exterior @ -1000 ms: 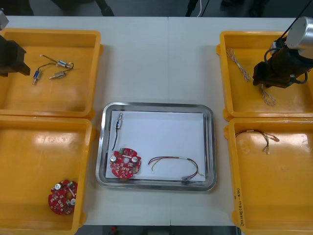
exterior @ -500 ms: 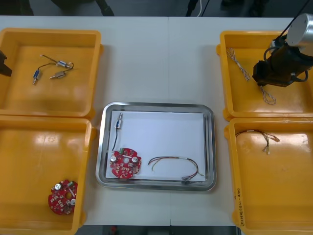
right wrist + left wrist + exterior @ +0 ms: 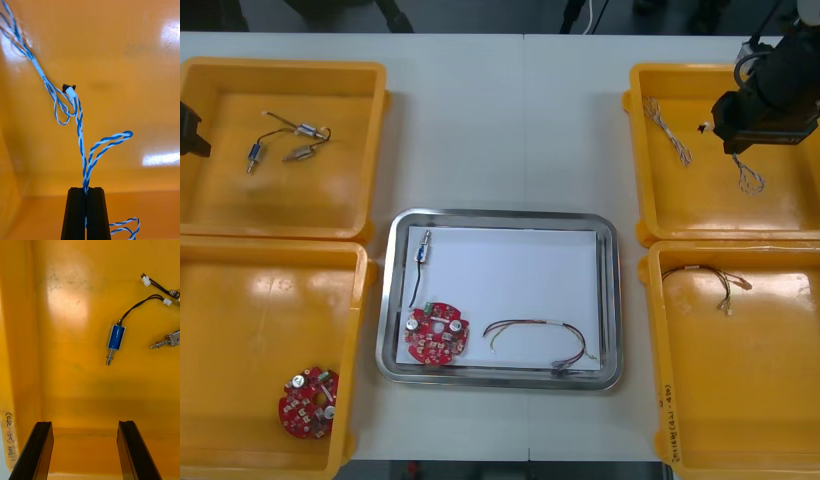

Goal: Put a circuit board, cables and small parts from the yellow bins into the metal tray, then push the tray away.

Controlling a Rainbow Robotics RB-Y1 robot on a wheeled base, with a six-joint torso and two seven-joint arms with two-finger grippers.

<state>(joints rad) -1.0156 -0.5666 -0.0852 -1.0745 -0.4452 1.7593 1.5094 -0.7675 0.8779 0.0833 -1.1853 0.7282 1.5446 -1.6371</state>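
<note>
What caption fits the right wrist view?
Right end effector shut on a blue and white cable over a yellow bin.

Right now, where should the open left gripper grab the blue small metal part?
Likely grip the blue small metal part across its body, straight down from above, a finger on each long side: it lies flat, apart from the others, and its pin and black cable are thin.
</note>
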